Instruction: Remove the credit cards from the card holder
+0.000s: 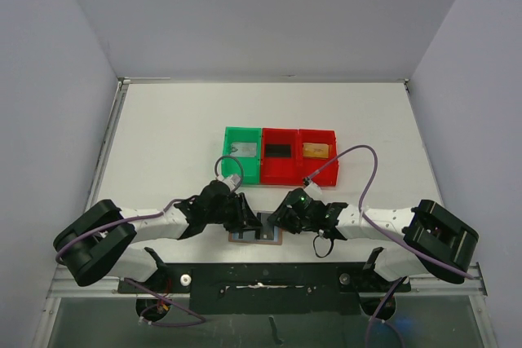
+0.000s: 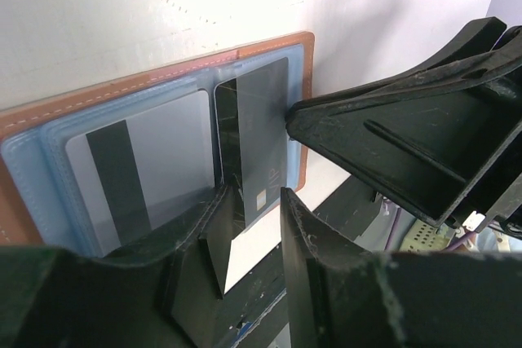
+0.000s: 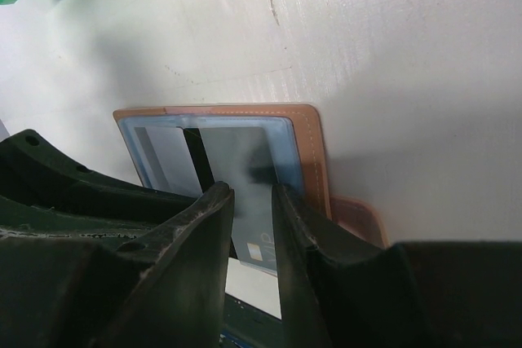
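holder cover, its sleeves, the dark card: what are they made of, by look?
Cover: leather or faux leather, tan and matte, with a stitched seam along the edge.
Sleeves: soft clear plastic with a bluish tint; the cards show through.
Dark card: probably rigid plastic, glossy, with light reflecting off its face.

Three open bins stood touching in a row near the middle of the white surface (image 1: 171,128): a green bin (image 1: 241,134) on the left, a middle red bin (image 1: 279,170), and a right red bin (image 1: 319,136). Pale walls (image 1: 269,14) enclosed three sides.
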Controlling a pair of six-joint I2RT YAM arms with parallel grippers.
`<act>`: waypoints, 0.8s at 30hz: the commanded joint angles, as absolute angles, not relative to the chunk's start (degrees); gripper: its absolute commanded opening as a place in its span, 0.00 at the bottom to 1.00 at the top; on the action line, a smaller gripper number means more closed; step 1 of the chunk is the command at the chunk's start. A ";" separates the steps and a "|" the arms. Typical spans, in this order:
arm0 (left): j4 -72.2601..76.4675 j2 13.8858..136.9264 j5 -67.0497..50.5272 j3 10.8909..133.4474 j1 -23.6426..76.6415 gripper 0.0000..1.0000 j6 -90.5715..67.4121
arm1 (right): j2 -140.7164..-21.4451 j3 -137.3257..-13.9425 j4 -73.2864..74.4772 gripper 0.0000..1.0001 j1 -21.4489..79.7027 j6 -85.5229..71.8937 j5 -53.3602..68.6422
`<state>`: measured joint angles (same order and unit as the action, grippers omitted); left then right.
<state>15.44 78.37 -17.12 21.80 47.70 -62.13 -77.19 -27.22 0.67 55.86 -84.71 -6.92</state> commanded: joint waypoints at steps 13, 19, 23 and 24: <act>21.93 78.46 -18.10 20.51 47.97 0.17 -63.84 | -79.65 -28.02 8.35 0.30 55.88 -81.72 -7.39; 19.64 77.27 -16.60 20.65 47.92 0.20 -63.53 | -79.96 -28.12 8.20 0.30 55.85 -81.57 -7.12; 17.45 76.48 -15.27 20.44 47.94 0.29 -63.11 | -80.37 -28.51 8.34 0.30 55.90 -81.48 -7.04; 17.15 76.54 -15.14 20.40 47.94 0.30 -63.11 | -80.60 -28.62 8.45 0.30 55.85 -81.32 -6.99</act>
